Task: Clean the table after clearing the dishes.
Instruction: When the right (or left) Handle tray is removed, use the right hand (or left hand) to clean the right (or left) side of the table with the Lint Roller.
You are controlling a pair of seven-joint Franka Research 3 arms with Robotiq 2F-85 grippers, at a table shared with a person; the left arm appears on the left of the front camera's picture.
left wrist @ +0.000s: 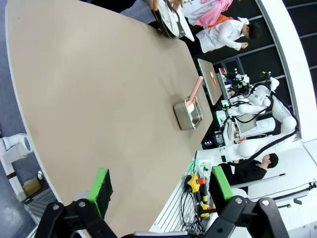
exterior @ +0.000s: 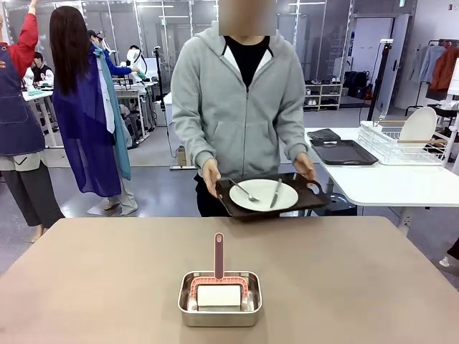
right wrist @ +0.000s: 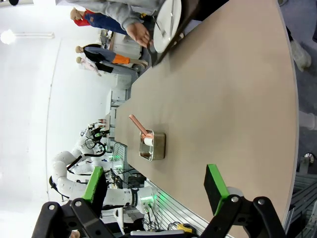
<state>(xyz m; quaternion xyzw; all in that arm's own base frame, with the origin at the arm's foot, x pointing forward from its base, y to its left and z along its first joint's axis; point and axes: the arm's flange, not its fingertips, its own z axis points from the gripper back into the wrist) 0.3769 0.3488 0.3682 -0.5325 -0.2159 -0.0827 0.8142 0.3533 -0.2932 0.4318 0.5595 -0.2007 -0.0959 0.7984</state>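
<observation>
A person in a grey hoodie stands at the far side of the beige table point(exterior: 107, 272) and holds a dark brown tray point(exterior: 315, 197) above its far edge with both hands. On the tray lies a white plate point(exterior: 262, 195) with a fork point(exterior: 244, 190) and a knife point(exterior: 275, 193). The plate on its tray point(left wrist: 167, 17) also appears in the left wrist view, and the plate point(right wrist: 166, 22) again in the right wrist view. My left gripper point(left wrist: 161, 187) is open over the table's near edge. My right gripper point(right wrist: 156, 182) is open too, holding nothing.
A small square steel pan point(exterior: 219, 297) with a white sponge and a pink-handled tool stands near the table's front middle. Behind right, a white table point(exterior: 387, 183) carries a wire dish rack point(exterior: 401, 143) with a plate and another dark tray point(exterior: 343, 152). People stand at the back left.
</observation>
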